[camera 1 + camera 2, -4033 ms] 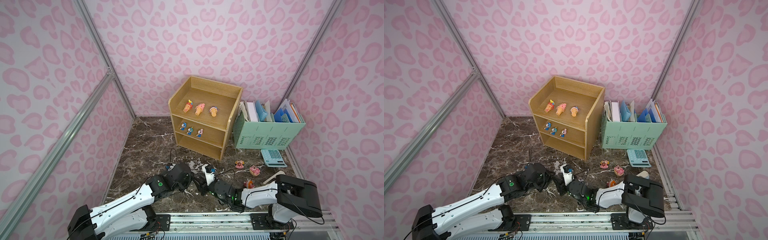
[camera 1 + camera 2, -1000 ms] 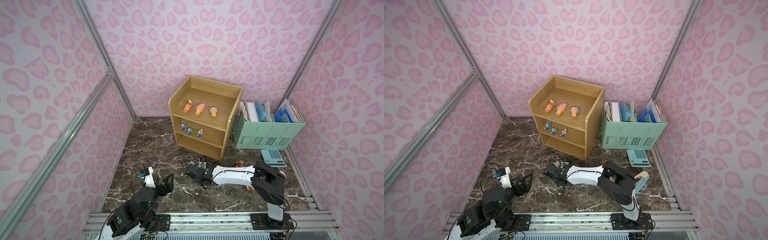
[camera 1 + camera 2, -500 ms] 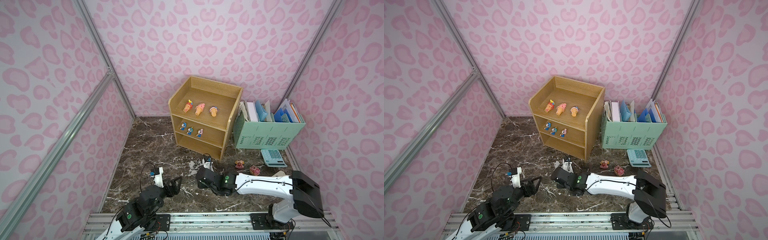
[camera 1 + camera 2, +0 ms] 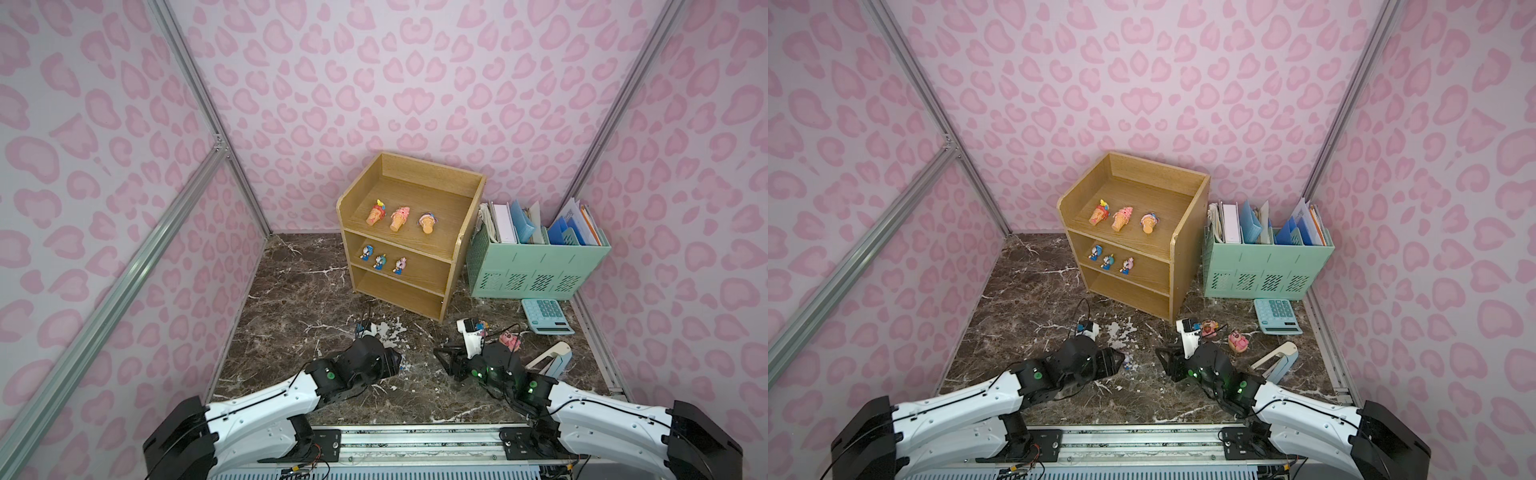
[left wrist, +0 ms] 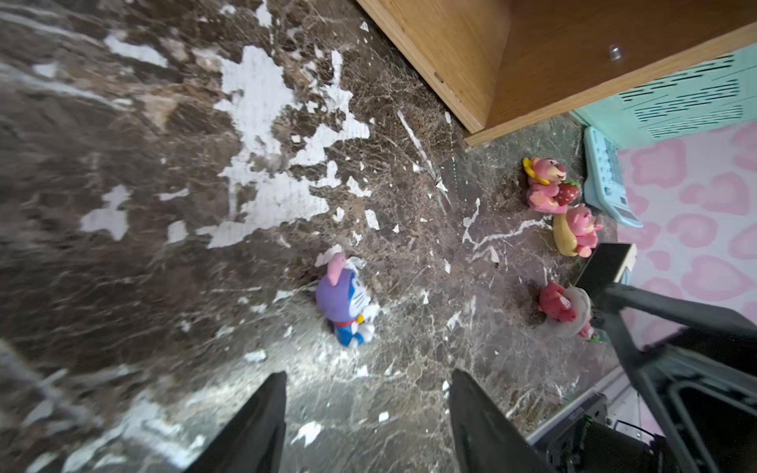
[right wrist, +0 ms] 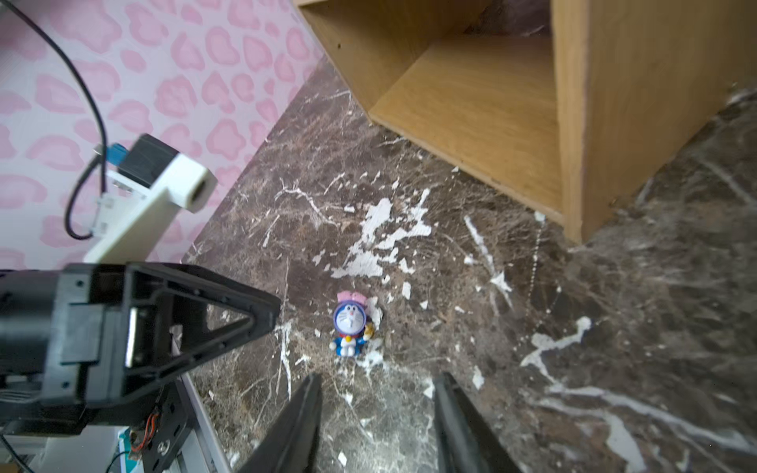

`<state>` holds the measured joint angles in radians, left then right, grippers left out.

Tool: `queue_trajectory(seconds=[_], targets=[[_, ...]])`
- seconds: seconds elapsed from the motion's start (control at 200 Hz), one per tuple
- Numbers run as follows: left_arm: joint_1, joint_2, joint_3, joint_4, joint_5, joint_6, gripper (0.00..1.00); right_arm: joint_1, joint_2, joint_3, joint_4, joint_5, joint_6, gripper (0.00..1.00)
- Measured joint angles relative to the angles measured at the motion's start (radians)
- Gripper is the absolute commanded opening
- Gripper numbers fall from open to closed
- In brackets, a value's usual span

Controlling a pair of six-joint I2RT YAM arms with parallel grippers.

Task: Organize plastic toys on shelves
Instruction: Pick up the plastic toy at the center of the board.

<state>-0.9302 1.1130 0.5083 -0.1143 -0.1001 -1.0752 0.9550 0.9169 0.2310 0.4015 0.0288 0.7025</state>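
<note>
The sorting looks partly done. Three cone toys (image 4: 400, 218) lie on the top tier of the shelves (image 4: 428, 180), which stand at the back edge of the surface (image 4: 291, 316). Three small blue figures (image 4: 379, 262) stand in a row on the middle tier, and the bottom tier (image 4: 399, 289) is bare. The step in hand appears to be the pickup of a fourth blue figure (image 6: 349, 325), a blue-white character in a purple hood with a pink bow. It stands upright near the middle of the surface, out in front of the shelves and between the two arms. The left jaws are apart with nothing between them, and the left wrist view shows the figure a little ahead of their tips, in line with the gap. The right jaws are likewise apart and empty, with the figure just ahead of them. Neither pair touches it. Three pink figures (image 5: 575, 231) sit nearer the right edge, close to the calculator (image 4: 546, 316), and probably belong on the bare tier. By my judgement, the next move calls for one arm alone to go in while the other holds back, since both sets of tips aim at one very small toy. The jaws must straddle its body without tipping it and close gently, as glossy plastic may slip. The figure would then go to the free end of the middle tier's row.
</note>
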Motion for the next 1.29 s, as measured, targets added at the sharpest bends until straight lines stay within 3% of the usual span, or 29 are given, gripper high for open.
queue_trajectory(seconds=[0.445, 0.655, 0.715, 0.94, 1.15, 1.295], targets=[[-0.006, 0.306, 0.144, -0.036, -0.051, 0.008, 0.60, -0.116, -0.185, -0.116, 0.030, -0.122, 0.000, 0.48], [-0.006, 0.372, 0.158, -0.029, -0.043, 0.008, 0.48, -0.134, -0.208, -0.129, 0.029, -0.143, 0.002, 0.48], [-0.006, 0.380, 0.164, -0.029, -0.040, 0.008, 0.39, -0.135, -0.208, -0.129, 0.029, -0.145, 0.004, 0.49], [-0.006, 0.389, 0.185, -0.051, -0.037, 0.039, 0.31, -0.137, -0.201, -0.134, 0.037, -0.164, 0.007, 0.49], [-0.004, 0.333, 0.204, -0.065, -0.008, 0.219, 0.24, -0.139, -0.179, -0.145, 0.083, -0.229, 0.007, 0.49], [0.007, 0.233, 0.187, -0.058, 0.090, 0.417, 0.24, -0.166, -0.192, -0.145, 0.119, -0.296, 0.004, 0.51]])
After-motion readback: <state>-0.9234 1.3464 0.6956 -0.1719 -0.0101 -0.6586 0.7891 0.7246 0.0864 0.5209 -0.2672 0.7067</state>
